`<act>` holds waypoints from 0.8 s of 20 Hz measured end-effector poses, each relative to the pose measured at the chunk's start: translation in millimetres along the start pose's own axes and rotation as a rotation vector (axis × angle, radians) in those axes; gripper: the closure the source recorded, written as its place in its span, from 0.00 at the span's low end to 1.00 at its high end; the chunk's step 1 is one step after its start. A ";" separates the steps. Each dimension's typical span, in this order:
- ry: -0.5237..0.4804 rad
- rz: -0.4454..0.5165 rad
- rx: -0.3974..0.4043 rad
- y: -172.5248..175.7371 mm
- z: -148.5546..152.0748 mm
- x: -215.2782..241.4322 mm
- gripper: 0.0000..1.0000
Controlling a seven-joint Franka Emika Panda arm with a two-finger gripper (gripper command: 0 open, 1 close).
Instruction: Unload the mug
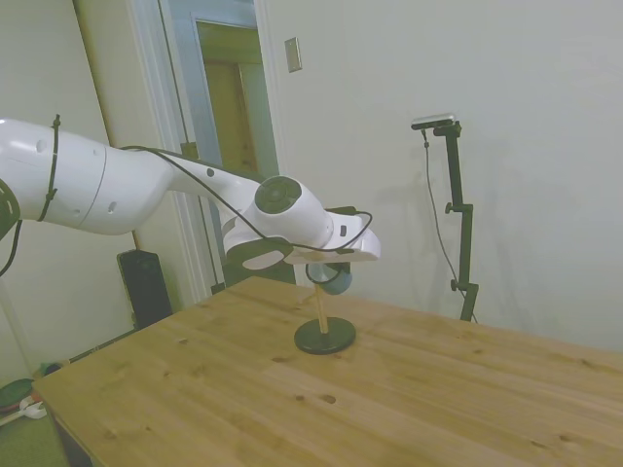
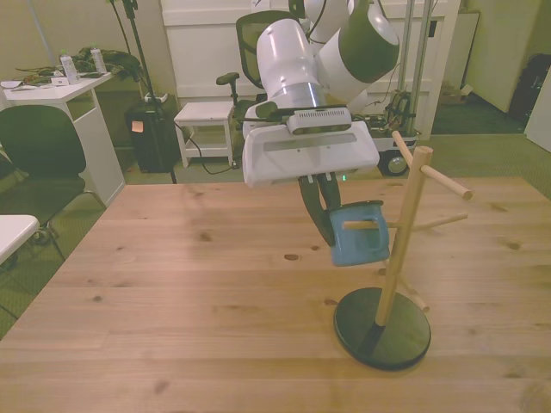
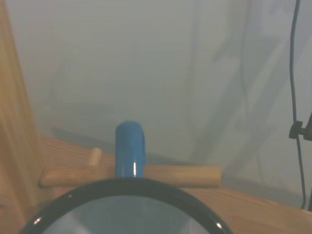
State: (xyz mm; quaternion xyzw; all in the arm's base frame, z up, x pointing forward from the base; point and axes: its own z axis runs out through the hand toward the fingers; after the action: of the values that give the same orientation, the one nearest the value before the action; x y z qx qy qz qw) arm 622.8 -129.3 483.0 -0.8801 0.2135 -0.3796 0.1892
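Blue enamel mug hangs on a round wooden peg.

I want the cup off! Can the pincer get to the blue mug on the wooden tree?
Probably yes. The pincer is already right at the mug, which hangs by its handle on a peg of the wooden stand. Nothing stands between them.
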 end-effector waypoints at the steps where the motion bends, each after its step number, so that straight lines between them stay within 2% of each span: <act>1: 0.002 0.003 0.000 1.7 -2.2 1.7 1.00; 7: 0.004 0.031 0.006 10.9 -10.9 12.8 1.00; 16: 0.025 0.128 0.015 31.6 -31.1 50.1 1.00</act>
State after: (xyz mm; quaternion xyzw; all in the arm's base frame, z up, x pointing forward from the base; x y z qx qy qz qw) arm 623.3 -187.0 516.7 -0.8584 0.2687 -0.3793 0.2170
